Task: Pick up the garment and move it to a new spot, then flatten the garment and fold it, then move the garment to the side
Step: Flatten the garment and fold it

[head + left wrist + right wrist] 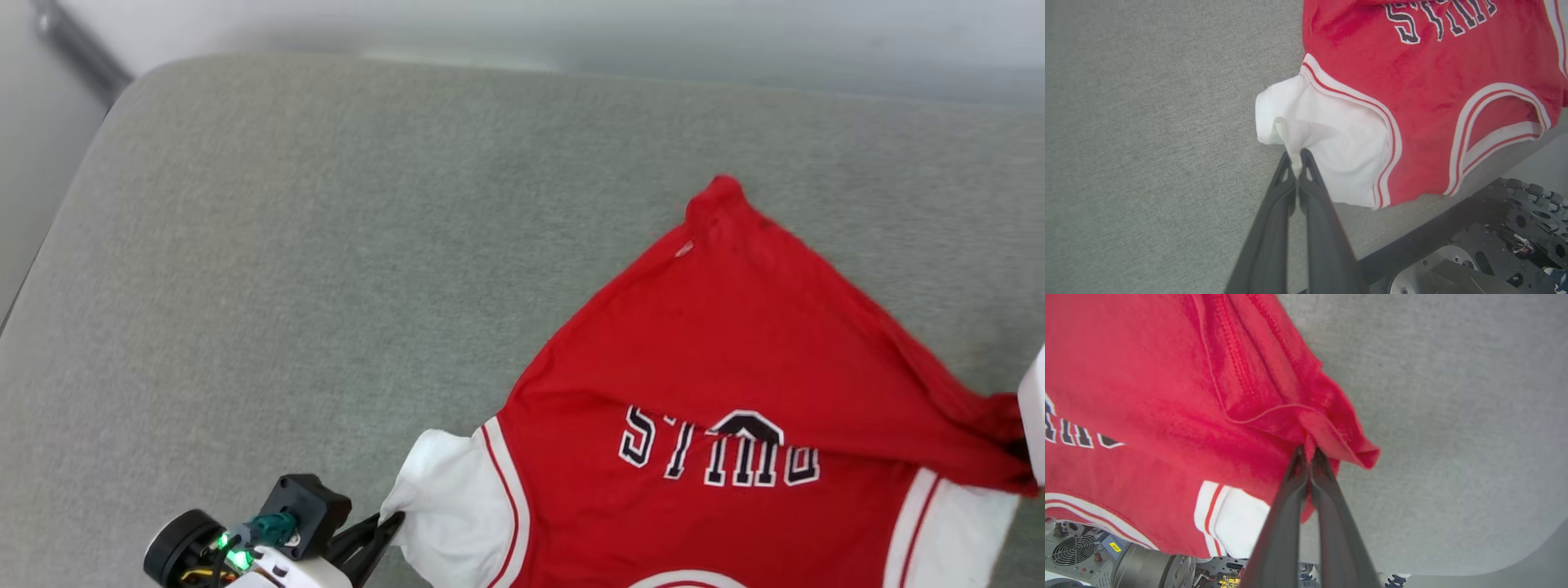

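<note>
We have 2 claws clenched on the garment [735, 351]: our left gripper [1295, 157] pinches the white sleeve [1331, 134], and our right gripper [1308, 451] pinches a bunched red fold. The garment lies print-up toward the near right corner of the grey surface [326, 245], with its collar [1498, 86] at the near edge and its far end drawn to a point. We judge the move to be underway; flattening, folding and setting aside remain.
</note>
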